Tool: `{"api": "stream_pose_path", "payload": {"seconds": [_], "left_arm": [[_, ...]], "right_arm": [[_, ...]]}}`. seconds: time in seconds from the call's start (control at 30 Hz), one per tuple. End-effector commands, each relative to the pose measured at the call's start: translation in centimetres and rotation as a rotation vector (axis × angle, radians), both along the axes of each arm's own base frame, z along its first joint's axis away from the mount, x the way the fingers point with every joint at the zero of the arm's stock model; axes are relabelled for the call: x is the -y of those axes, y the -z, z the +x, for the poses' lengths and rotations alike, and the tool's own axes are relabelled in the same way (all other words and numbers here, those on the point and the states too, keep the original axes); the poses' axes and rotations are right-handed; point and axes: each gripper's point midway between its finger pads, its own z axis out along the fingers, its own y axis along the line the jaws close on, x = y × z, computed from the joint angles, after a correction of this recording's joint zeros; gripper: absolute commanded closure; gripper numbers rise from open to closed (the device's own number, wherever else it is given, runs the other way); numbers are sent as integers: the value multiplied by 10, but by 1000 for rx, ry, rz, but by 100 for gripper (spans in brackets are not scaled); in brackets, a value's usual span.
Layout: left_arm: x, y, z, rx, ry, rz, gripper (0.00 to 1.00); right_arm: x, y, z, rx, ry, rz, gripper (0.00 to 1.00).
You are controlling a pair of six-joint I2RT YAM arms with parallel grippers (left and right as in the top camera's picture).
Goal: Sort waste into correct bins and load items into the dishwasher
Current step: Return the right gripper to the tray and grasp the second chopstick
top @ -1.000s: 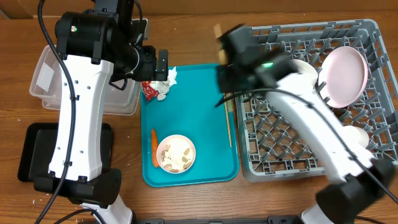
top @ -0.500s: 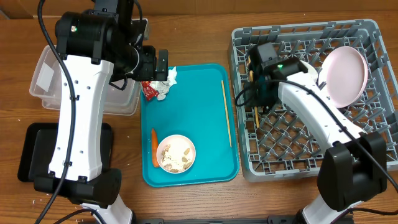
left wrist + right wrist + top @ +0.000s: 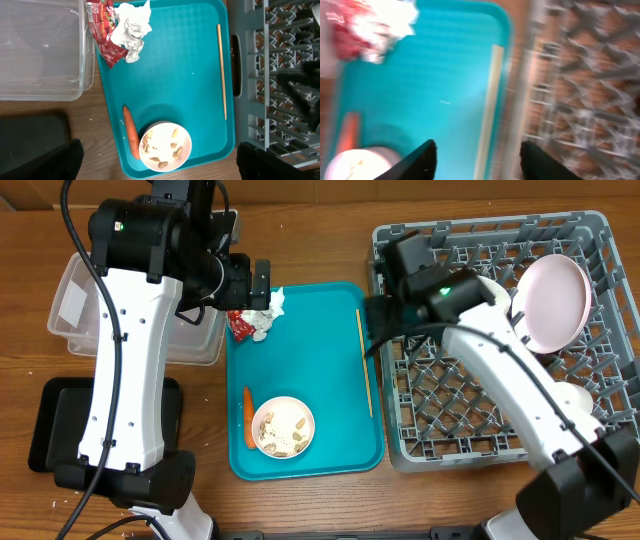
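Note:
One wooden chopstick (image 3: pixel 363 362) lies along the right side of the teal tray (image 3: pixel 330 310). My right gripper (image 3: pixel 480 161) hovers open over it by the left wall of the grey dish rack (image 3: pixel 500 430), with nothing between its fingers. The right wrist view is blurred. A white bowl (image 3: pixel 165 147) with beige scraps sits at the tray's front, and an orange carrot piece (image 3: pixel 131 132) lies beside it. The red wrapper (image 3: pixel 104 35) and the crumpled napkin (image 3: pixel 132 27) are at the tray's back left. My left gripper (image 3: pixel 160 162) hangs wide open, high above the tray.
The clear tub (image 3: pixel 70 310) stands left of the tray, and the black tray (image 3: pixel 45 425) lies in front of it. In the rack a large plate (image 3: pixel 552 300) stands upright at the back right, with a small white cup (image 3: pixel 575 395) in front of it.
The right gripper went from shut to open. It swung from inside the rack, where it held a chopstick, leftward to the rack's left wall. The left arm stayed still.

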Motion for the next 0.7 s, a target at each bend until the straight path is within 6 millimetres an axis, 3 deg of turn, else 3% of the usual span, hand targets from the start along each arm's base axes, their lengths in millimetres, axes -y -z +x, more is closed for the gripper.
{"api": "stream_pose_path", "payload": {"seconds": [0.0, 0.1, 0.3, 0.4, 0.67], "left_arm": [[1, -18, -5, 55, 17, -16, 0], [0, -17, -5, 54, 17, -15, 0], [0, -17, -5, 52, 17, -15, 0], [0, -17, -5, 52, 17, -16, 0], [0, -17, -5, 52, 17, -16, 0]], "right_arm": [[-28, 8, -11, -35, 4, 52, 48], [-42, 42, -14, -84, 7, 14, 50], [-28, 110, 1, -128, 185, -129, 50], [-29, 134, 10, -142, 198, -136, 49], [-28, 176, 13, -180, 202, -180, 48]]}}
